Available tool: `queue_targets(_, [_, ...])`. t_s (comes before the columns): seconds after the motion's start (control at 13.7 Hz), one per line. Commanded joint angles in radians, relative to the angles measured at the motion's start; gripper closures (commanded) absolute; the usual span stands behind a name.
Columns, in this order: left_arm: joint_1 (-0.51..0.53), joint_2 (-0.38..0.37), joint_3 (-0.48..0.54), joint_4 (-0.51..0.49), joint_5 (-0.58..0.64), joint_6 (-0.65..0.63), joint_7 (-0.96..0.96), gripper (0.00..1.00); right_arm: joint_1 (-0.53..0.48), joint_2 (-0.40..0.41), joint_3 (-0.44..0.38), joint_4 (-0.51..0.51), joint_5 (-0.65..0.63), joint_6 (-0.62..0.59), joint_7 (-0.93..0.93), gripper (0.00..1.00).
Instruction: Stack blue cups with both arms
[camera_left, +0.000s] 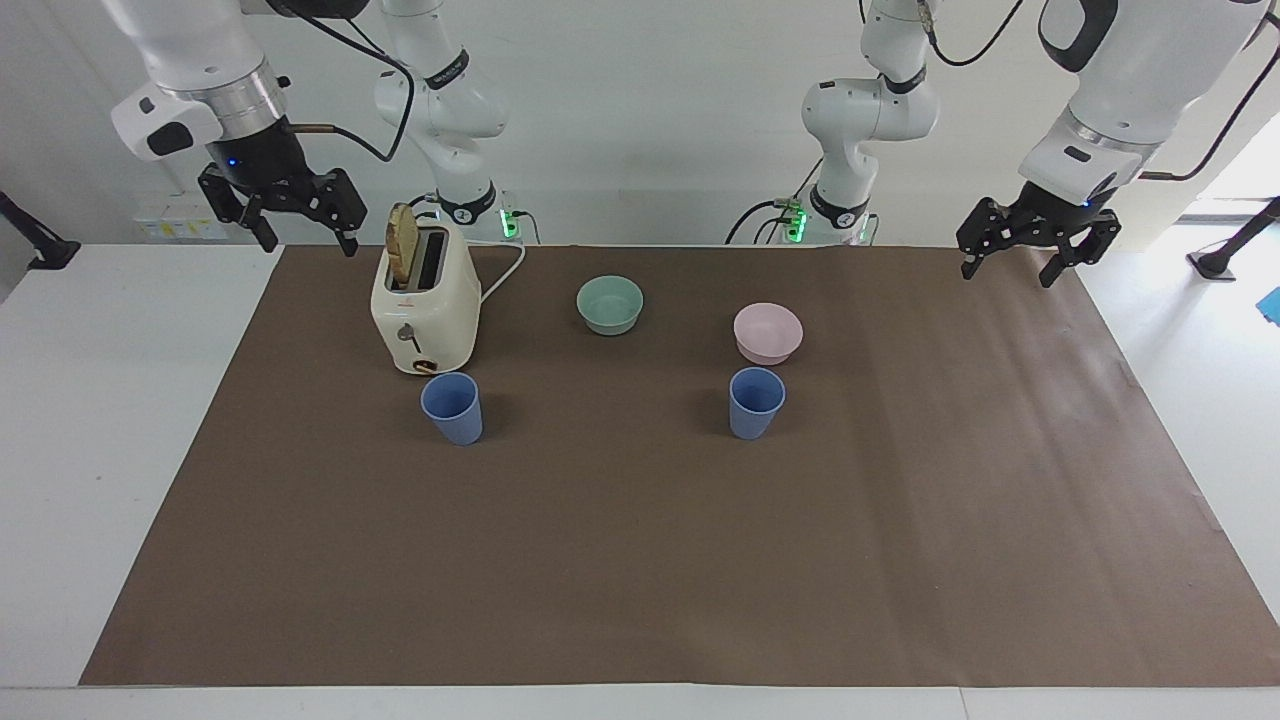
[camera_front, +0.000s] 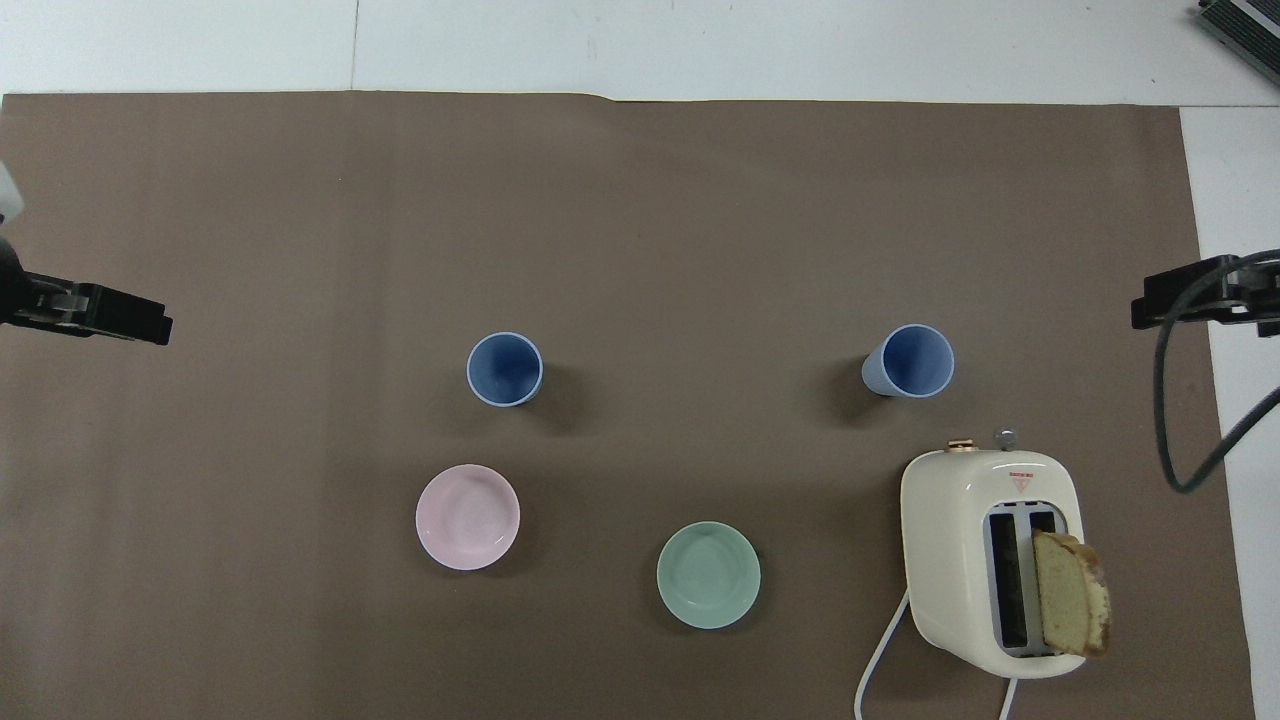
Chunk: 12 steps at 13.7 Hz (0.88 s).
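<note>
Two blue cups (camera_left: 451, 407) (camera_left: 756, 402) stand upright, each well inward of its nearer empty, spread jaws: right gripper (camera_left: 297, 222), left gripper (camera_left: 1035, 250).

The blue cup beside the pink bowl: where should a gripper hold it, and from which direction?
Probably from above, one finger inside the rim. The blue cup stands upright, mouth open, and the pink bowl crowds its robot-facing side.

Two cups (camera_left: 451, 408) (camera_left: 756, 402) are standing well apart; toaster (camera_left: 423, 303) and bowls (camera_left: 610, 304) (camera_left: 768, 332) are sitting nearer the robots.
</note>
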<state>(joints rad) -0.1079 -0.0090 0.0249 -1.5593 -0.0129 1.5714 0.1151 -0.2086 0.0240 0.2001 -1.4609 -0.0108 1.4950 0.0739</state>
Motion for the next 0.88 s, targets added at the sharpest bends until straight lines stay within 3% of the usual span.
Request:
queue_targets(0.0, [0.011,0.006,-0.002,0.015,0.010,-0.031,0.003,0.00,-0.003,-0.032,0.002,-0.166,0.034,0.152,0.006,0.00])
queue_targets(0.58, [0.014,-0.020,0.001,0.018,0.010,-0.034,0.000,0.00,0.054,0.096,0.002,-0.438,0.035,0.525,0.010,0.00])
queue_targets(0.8, [0.016,-0.022,0.003,0.016,0.010,-0.044,0.000,0.00,0.057,0.143,0.002,-0.470,0.035,0.550,0.010,0.00])
